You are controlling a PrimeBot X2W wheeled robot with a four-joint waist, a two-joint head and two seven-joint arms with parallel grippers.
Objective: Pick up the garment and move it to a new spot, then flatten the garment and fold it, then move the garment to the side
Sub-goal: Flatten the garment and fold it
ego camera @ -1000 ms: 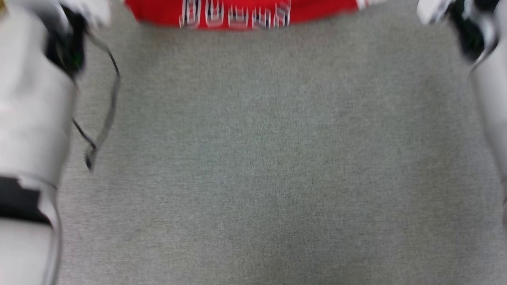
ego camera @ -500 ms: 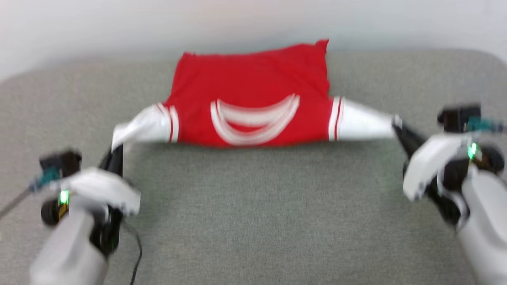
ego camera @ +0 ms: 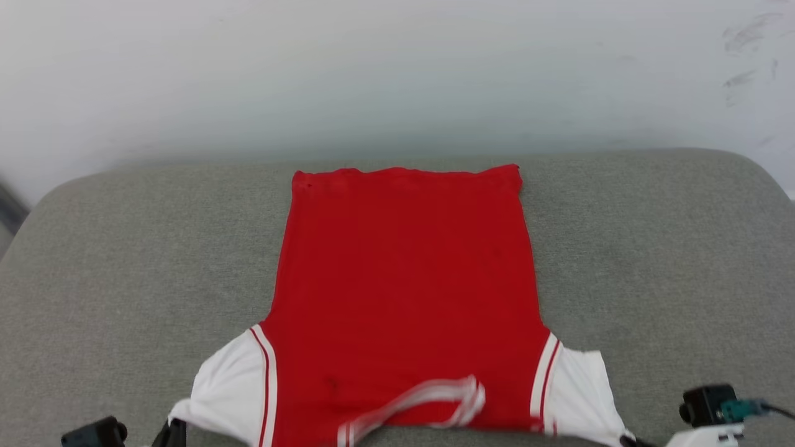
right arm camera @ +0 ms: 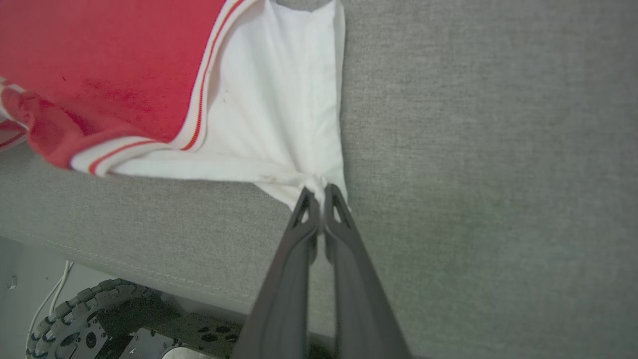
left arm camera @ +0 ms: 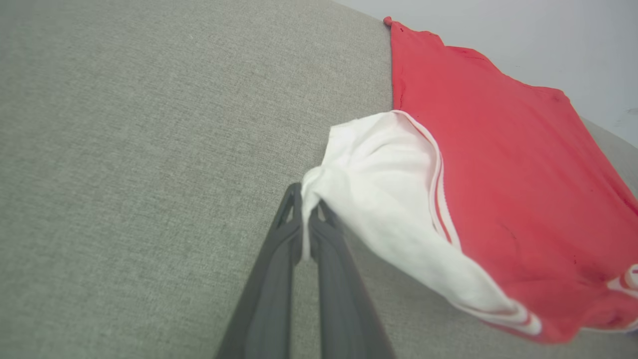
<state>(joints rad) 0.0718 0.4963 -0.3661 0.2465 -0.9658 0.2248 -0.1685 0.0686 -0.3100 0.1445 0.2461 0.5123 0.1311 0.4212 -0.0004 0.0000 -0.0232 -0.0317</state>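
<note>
Pale bare wall (ego camera: 372,74) at the back. Grey woven padded surface (ego camera: 112,248), far corners rounded, under everything.

The red thin-fabric jersey shirt with white sleeves (ego camera: 404,279) lies mid-surface. Its hem (ego camera: 407,171) is toward the wall and its red-and-white striped neck trim (ego camera: 428,397) is toward me, close to the near edge. My left gripper (left arm camera: 309,204) is pinched tight on the tip of the left white sleeve (left arm camera: 379,189). My right gripper (right arm camera: 320,194) is pinched tight on the tip of the right white sleeve (right arm camera: 279,99). Each cuff bunches to a point at my fingertips.

Step in hand, by my judgement: flattening.
- Draw both sleeves outward and low with equal tension; an uneven pull would likely skew the body.
- Lay the shoulders down before letting go.
- The shoulder edge rides up off the surface and curls; it needs settling onto the padding, short of the front seam.

Look of the shirt: the body is smooth and close to rectangular, with few wrinkles. The upward face is plain red with no lettering showing. Striped bands mark where sleeves meet body. The neck trim is blurred in the head view.

Further out, past the surface's near seam, is my wheeled base (right arm camera: 75,324).
</note>
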